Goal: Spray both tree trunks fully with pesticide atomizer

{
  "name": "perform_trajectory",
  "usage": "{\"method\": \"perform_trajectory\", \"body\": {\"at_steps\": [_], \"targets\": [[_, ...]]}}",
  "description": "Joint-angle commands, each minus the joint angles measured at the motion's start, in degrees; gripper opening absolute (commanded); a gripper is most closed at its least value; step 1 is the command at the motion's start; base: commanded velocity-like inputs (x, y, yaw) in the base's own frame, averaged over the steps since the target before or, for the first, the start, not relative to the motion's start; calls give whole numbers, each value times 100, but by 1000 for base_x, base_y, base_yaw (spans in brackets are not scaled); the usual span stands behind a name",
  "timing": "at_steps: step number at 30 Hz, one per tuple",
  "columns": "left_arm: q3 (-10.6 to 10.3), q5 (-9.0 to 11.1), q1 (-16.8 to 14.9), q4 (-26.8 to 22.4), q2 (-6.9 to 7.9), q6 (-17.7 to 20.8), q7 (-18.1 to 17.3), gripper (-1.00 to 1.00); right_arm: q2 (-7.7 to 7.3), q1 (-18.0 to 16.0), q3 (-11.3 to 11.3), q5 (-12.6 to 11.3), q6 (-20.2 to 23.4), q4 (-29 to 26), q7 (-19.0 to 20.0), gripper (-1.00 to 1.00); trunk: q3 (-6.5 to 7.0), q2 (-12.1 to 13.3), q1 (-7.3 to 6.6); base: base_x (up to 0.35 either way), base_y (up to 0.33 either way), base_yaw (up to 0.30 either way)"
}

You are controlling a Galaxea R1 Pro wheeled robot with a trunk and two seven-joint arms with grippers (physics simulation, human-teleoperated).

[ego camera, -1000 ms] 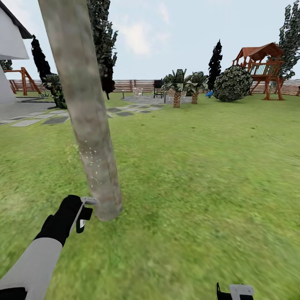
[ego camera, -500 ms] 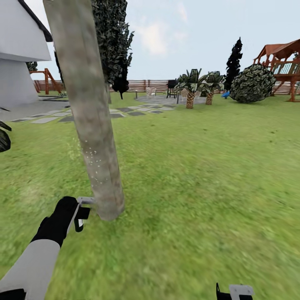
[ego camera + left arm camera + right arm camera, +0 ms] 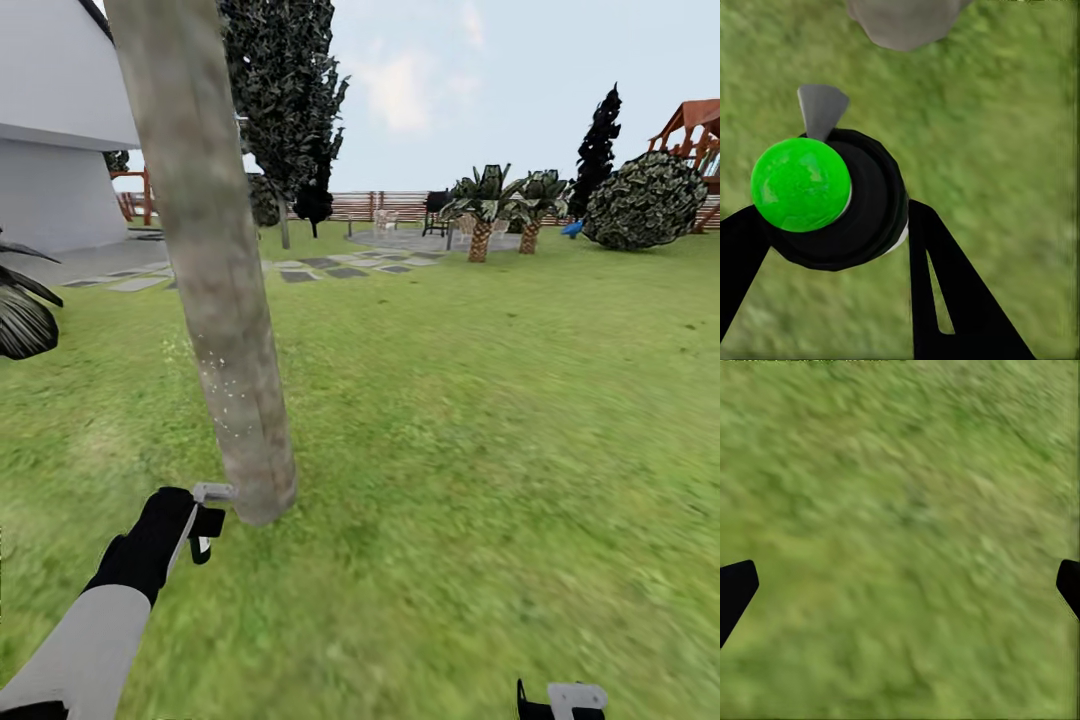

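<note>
So the atomizer (image 3: 832,199) is clamped in the left hand (image 3: 195,520), low over the grass (image 3: 480,430) at the near left. From the left wrist view it's seen as a black round body with a bright green cap and a grey nozzle, wedged between the two black fingers (image 3: 945,292). In the head view the left hand's grey part is seen just beside the base of the tree trunk (image 3: 225,290), maybe touching, can't be told for sure. Tiny white specks of pesticide (image 3: 225,395) are scattered over the trunk's lower part. The right hand (image 3: 900,585) is held spread wide over bare grass, nothing between its fingertips. A fence (image 3: 385,205) and palms (image 3: 485,215) are seen far off.
</note>
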Motion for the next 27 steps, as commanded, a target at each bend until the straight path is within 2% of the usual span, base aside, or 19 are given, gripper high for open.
{"method": "perform_trajectory", "body": {"at_steps": [1, 7, 11, 19, 27], "targets": [[7, -84, -4, -9, -6, 18, -23, -100, 0, -4, -27, 61, -11, 7, -35, 100, -5, -3, 0, 82, -273, 198], [28, -91, -4, -7, -5, -306, -9, -100, 1, -4, -27, 61, -12, 4, -35, 100, -5, -3, 0, 168, -243, 259], [32, -91, -4, -5, -5, -367, -6, -100, 0, -4, -27, 61, -11, 6, -35, 100, -5, -3, 0, 218, -213, 247], [24, -83, -4, 5, -12, -370, -6, -100, -34, -4, -27, 62, -13, 9, -28, 100, -5, -3, 0, 169, -234, 31], [29, -90, 4, 6, 3, -370, -15, -100, -8, -4, -27, 69, -13, 13, -26, 100, -5, -3, 0, 12, -274, 6]]}}
